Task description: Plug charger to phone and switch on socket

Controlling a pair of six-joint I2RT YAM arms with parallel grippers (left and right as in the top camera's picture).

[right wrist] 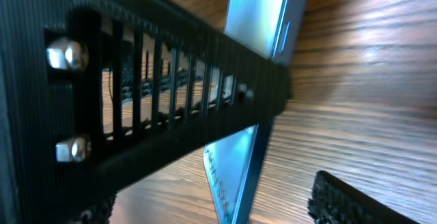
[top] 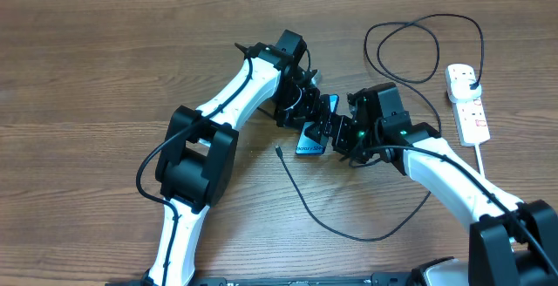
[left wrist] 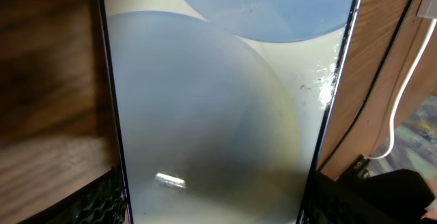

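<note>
Left gripper [top: 305, 116] clamps phone [left wrist: 218, 115] across width, holding it up for right gripper to take. Right gripper [top: 338, 134] gapes around phone edge, holding nothing. Charger [top: 279, 153] unplugged on table [top: 105, 59].

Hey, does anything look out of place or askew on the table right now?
Yes. The phone is tipped up on edge rather than lying flat, clamped across its width by the left end effector. The small tip of the charger lies loose on the table nearby, not in the phone.
</note>
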